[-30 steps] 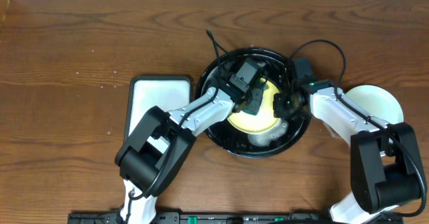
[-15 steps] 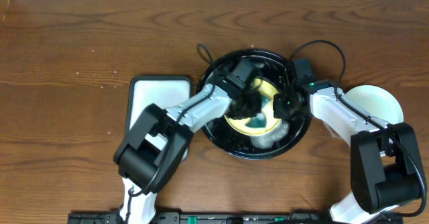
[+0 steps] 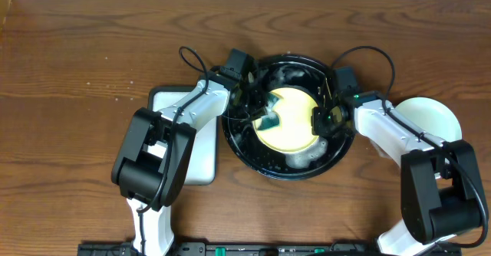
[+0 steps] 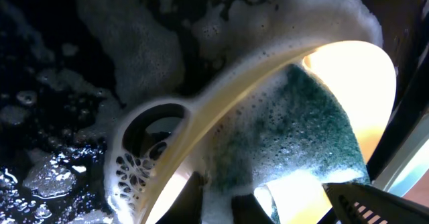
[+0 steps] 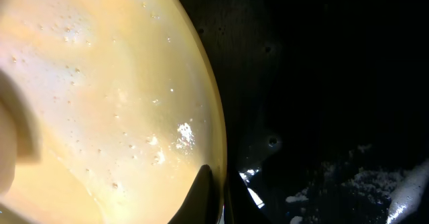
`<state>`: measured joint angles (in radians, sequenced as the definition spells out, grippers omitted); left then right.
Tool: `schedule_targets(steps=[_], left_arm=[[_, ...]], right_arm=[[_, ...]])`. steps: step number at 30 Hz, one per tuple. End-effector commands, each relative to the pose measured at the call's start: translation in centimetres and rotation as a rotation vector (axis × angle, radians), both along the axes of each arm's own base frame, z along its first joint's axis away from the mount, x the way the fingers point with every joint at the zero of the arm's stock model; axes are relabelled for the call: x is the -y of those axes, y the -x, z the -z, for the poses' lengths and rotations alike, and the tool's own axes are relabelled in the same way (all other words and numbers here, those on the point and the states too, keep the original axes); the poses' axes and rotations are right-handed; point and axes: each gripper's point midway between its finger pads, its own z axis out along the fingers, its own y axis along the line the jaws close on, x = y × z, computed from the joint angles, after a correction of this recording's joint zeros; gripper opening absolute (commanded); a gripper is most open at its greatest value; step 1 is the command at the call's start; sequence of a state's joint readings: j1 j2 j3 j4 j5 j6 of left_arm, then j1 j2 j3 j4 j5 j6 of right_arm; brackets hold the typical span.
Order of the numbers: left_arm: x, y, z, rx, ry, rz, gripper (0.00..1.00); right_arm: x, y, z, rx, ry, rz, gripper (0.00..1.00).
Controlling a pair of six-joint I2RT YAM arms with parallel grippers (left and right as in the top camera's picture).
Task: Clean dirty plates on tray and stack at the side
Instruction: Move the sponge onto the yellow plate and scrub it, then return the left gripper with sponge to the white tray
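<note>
- While the right hand (image 3: pixel 321 119) is clamped on the right rim of the yellow plate (image 3: pixel 291 126), the scrubbing step is under way. The left hand (image 3: pixel 261 112) is closed on a green sponge (image 4: pixel 301 137), which presses on the plate's left edge.
- That plate sits inside the black tray (image 3: pixel 265 160), near its middle, and seems slightly tipped.
- Besides the plate, the tray holds soapy foam (image 4: pixel 134 36) and water; I see no other plate in it.
- On the table to the right, well apart from the tray, lies a pale plate (image 3: pixel 433 118), partly under the right arm. Whether it is one plate or a stack, I cannot tell.
- A white rectangular tray (image 3: pixel 180 103) lies just beside the black tray, on its left.
- Next, I judge, the sponge should be set down on the white tray. No smear shows from overhead, though the sponge hides part of the plate.
</note>
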<state>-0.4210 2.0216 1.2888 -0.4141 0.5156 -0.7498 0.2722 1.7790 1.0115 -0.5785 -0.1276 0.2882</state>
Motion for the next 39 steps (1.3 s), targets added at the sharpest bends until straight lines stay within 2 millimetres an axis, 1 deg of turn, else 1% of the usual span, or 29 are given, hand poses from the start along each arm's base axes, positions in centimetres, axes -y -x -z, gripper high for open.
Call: schedule_targets(steps=[1, 3, 5, 8, 11, 12, 14, 17, 19, 21, 23, 26, 29, 33, 34, 35, 38, 39], left_arm=[[-2.9, -1.4, 1.7, 0.076, -0.142, -0.012, 0.08], [-2.4, -1.8, 0.7, 0.137, -0.133, 0.034, 0.08], [-2.0, -2.5, -0.9, 0.199, -0.118, 0.057, 0.08], [-1.9, -3.9, -4.3, 0.323, -0.103, 0.072, 0.08], [-2.6, -5.0, -8.1, 0.467, -0.138, 0.087, 0.08], [-2.9, -5.2, -9.7, 0.519, -0.153, 0.097, 0.08], [-3.3, -5.2, -12.2, 0.599, -0.175, 0.121, 0.08], [-4.6, -4.4, -15.4, 0.665, -0.21, 0.133, 0.08], [-6.0, -3.5, -16.4, 0.663, -0.249, 0.129, 0.08], [-8.1, -2.3, -16.4, 0.618, -0.314, 0.104, 0.08], [-10.9, -0.9, -15.5, 0.537, -0.406, 0.079, 0.08], [-15.0, 1.1, -13.2, 0.391, -0.539, 0.052, 0.08], [-17.8, 2.8, -10.4, 0.27, -0.585, 0.028, 0.08], [-19.6, 3.9, -6.9, 0.183, -0.606, 0.009, 0.08], [-19.9, 4.2, -6.1, 0.169, -0.609, 0.007, 0.09], [-20.1, 4.5, -5.1, 0.152, -0.612, 0.008, 0.13], [-20.2, 5.0, -4.1, 0.132, -0.616, 0.015, 0.17], [-20.2, 5.0, -4.1, 0.132, -0.616, 0.015, 0.25]], right_arm=[[0.8, 0.7, 0.2, -0.014, 0.04, -0.034, 0.01], [0.8, 0.8, 0.3, -0.016, 0.041, -0.034, 0.01], [0.8, 0.8, 0.3, -0.015, 0.041, -0.034, 0.01], [0.8, 0.8, 0.3, -0.016, 0.041, -0.034, 0.01], [0.8, 0.8, 0.3, -0.016, 0.041, -0.034, 0.01], [0.8, 0.8, 0.3, -0.016, 0.041, -0.034, 0.01], [0.8, 0.8, 0.3, -0.015, 0.041, -0.034, 0.01], [0.8, 0.8, 0.3, -0.015, 0.041, -0.034, 0.01], [0.8, 0.8, 0.2, -0.015, 0.041, -0.034, 0.01], [0.7, 0.7, 0.2, -0.009, 0.042, -0.048, 0.01], [0.7, 0.6, 0.2, -0.003, 0.044, -0.067, 0.01], [0.7, 0.4, 0.2, 0.01, 0.047, -0.098, 0.01], [0.6, 0.3, 0.1, 0.018, 0.047, -0.107, 0.01], [0.5, 0.2, 0.1, 0.023, 0.04, -0.112, 0.01], [0.4, 0.1, 0.1, 0.026, 0.04, -0.112, 0.01], [0.4, 0.1, 0.1, 0.026, 0.04, -0.112, 0.01], [0.4, 0.1, -0.3, 0.023, 0.041, -0.115, 0.01], [0.4, 0.0, -0.6, 0.021, 0.042, -0.115, 0.01]])
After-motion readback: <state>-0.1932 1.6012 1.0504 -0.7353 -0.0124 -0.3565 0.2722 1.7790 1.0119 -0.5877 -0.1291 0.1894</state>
